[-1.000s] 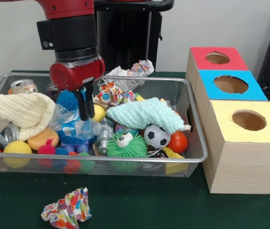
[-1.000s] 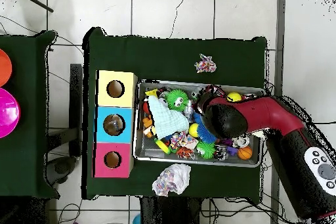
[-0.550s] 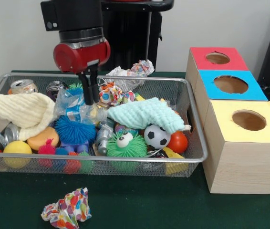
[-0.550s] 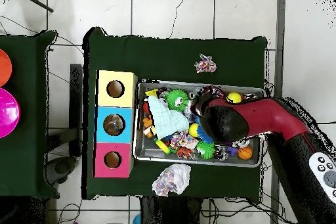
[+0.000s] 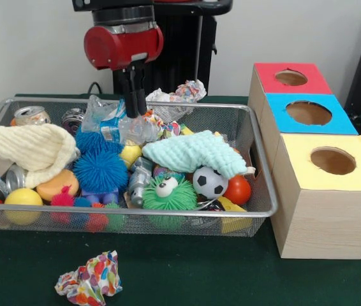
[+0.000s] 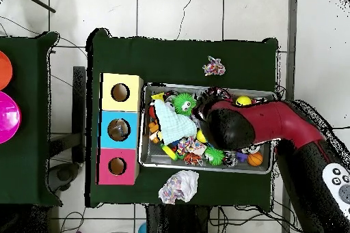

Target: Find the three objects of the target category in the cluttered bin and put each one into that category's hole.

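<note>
My gripper hangs over the back middle of the wire bin, shut on a crushed clear plastic bottle with a blue label. The bottle dangles to the gripper's left, about level with the bin's rim, above a blue spiky ball. Three wooden boxes stand at the bin's right, with a red-topped hole, a blue-topped hole and a yellow-topped hole. In the overhead view the red arm covers the gripper and the bottle; the boxes lie left of the bin.
The bin holds a cream cloth, a mint cloth, a small soccer ball, a green fuzzy toy, cans and several balls. Crumpled colourful paper lies on the table in front; another wad sits behind the bin.
The gripper has risen and shifted right, toward the boxes, pulling the plastic bottle up out of the clutter. The blue spiky ball under it now lies uncovered.
</note>
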